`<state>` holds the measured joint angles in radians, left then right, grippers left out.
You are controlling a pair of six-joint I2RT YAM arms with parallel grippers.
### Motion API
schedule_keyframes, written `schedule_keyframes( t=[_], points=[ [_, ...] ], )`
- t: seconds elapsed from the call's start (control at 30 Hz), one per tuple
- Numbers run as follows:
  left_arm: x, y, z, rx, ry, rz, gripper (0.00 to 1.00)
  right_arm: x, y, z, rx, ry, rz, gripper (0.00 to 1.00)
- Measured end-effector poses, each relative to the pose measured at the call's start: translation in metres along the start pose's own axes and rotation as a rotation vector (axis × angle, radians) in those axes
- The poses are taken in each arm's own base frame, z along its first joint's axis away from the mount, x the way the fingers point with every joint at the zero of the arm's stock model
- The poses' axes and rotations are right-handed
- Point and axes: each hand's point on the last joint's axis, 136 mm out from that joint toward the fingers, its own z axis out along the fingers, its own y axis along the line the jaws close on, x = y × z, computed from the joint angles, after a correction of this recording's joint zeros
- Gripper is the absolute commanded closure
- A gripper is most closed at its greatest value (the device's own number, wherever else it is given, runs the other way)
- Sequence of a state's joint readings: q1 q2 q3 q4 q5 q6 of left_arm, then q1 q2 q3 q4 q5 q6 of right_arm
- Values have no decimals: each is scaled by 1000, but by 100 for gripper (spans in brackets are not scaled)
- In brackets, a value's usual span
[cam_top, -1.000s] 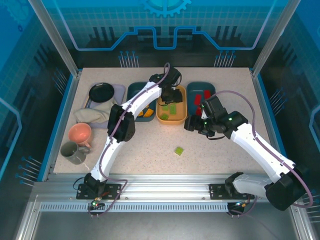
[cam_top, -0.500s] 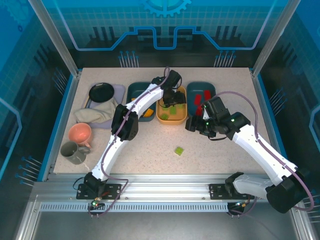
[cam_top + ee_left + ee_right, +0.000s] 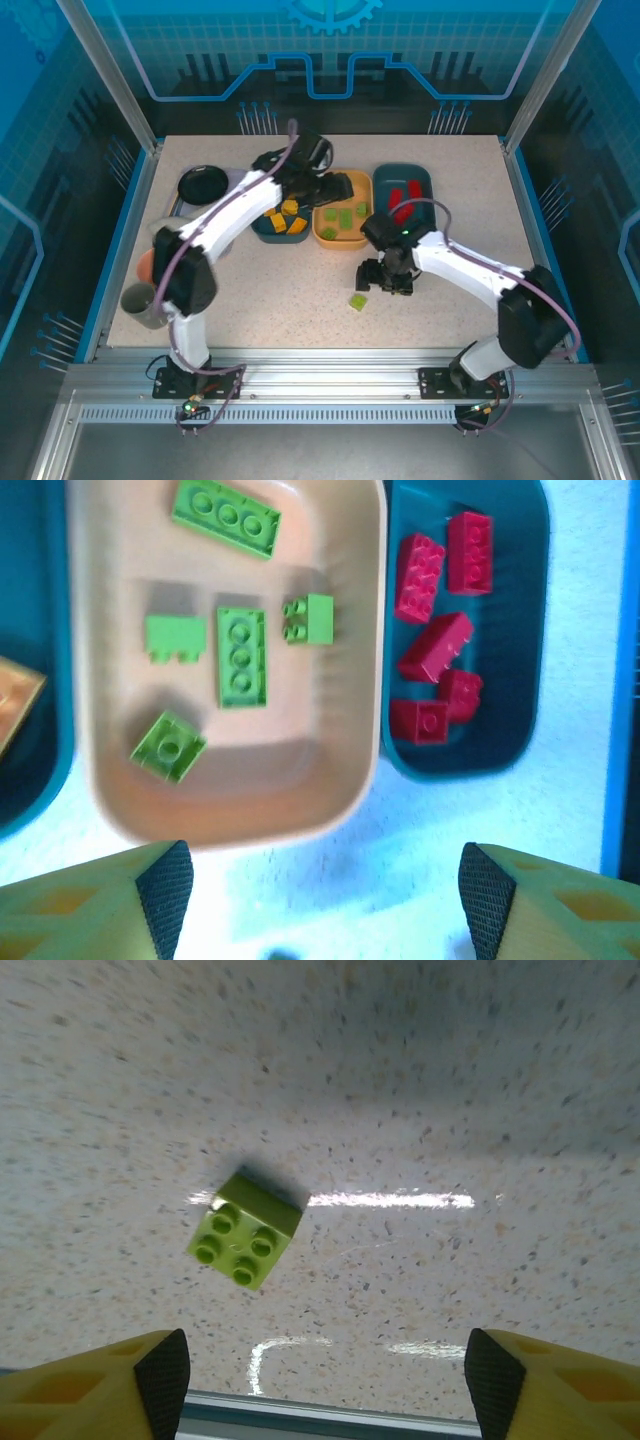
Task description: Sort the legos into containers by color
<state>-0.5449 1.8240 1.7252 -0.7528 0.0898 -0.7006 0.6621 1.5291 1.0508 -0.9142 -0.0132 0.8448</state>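
left gripper (image 3: 325, 885): jaws wide, nothing between them. In the top view it hangs over the 11 o'clock corner of the orange tray (image 3: 322, 236), clear of the contents

orange tray: five green bricks (image 3: 242, 657) inside, spread out, none stacked

right teal tray (image 3: 530, 680): sits tight at 3 o'clock of the orange tray, can't tell if the rims touch. Five red bricks (image 3: 435, 647) in it, bunched together

left teal tray (image 3: 262, 232): at 9 o'clock of the orange tray, several orange bricks (image 3: 287, 216) in it, partly hidden by the left arm

right gripper (image 3: 327, 1375): jaws wide, holding nothing, low over the table (image 3: 280, 300)

loose green brick (image 3: 245, 1230): square, four studs, studs up, flat on the table. In the right wrist view it's at 11 o'clock of the gap between the fingers, ahead of the tips, touching neither. In the top view it's at 6 o'clock of the orange tray, well apart from it, and just beside the right gripper at its 8 o'clock. It's the only brick outside a tray

off to 9 o'clock of the trays: black dish (image 3: 203, 183), cloth (image 3: 172, 230), pink bowl (image 3: 148, 262) half behind the left arm, grey mug (image 3: 138, 305). No bricks in or on any of them that I can see
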Motion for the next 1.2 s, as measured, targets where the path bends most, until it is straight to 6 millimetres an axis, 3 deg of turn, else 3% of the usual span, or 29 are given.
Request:
schedule_keyframes(
  t=[0.13, 0.3, 0.43, 0.6, 0.9, 1.07, 1.2],
  points=[
    [51, 39, -43, 12, -9, -35, 25, 8, 11, 24, 25, 53, 114, 23],
    [129, 110, -50, -58, 73, -87, 22, 16, 27, 47, 34, 80, 236, 25],
    [167, 141, -64, -63, 91, -105, 22, 18, 35, 54, 29, 81, 312, 31],
    [180, 146, -84, 8, 47, -100, 22, 17, 33, 63, 52, 81, 391, 43],
    [192, 152, -90, 45, 43, -116, 23, 12, 27, 66, 100, 56, 393, 73],
    [192, 152, -91, 49, 40, -117, 23, -2, 28, 60, 120, -3, 325, 76],
    [191, 151, -89, 49, 39, -118, 23, -36, 40, 26, 139, -132, 200, 74]
  ],
)
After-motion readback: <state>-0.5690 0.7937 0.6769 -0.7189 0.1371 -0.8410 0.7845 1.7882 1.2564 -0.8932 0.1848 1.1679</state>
